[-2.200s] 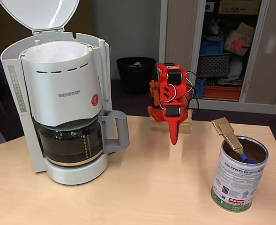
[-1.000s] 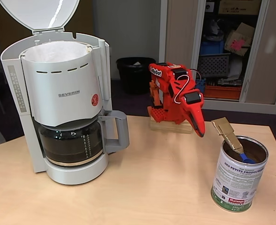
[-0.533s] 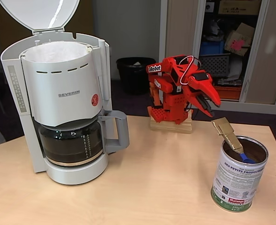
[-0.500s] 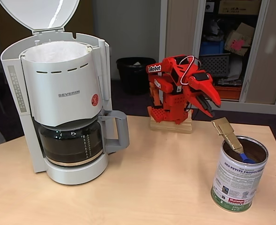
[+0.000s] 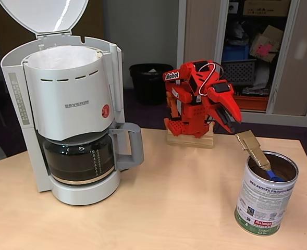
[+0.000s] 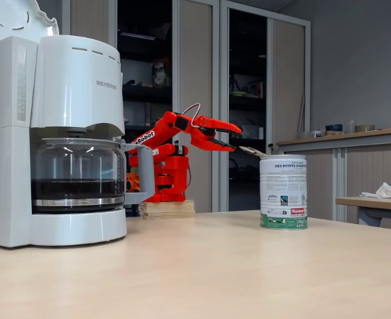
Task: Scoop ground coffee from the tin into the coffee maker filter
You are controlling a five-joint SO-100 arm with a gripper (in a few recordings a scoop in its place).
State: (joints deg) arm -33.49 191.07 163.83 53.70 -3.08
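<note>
While its jaws stand slightly parted and empty, the red two-finger gripper [image 5: 230, 121] [image 6: 232, 137] hovers just beside the taped scoop handle [image 5: 249, 142] leaning in the shiny labelled tin [image 5: 265, 195] [image 6: 283, 193].

Red arm [image 5: 192, 101]: base at centre of a fixed view, upper link raised, forearm reaching toward the right of the frame and angled slightly downward. Gripper [image 5: 231, 122] [image 6: 234, 144]: jaws parted a little, tips pointing lower right, holding nothing, in mid-air.

One fixed view high, front-on; other low, table-level, side-on; both share coffee maker [image 5: 70, 114] [image 6: 62, 133], tin [image 5: 265, 195] [image 6: 283, 193].
</note>
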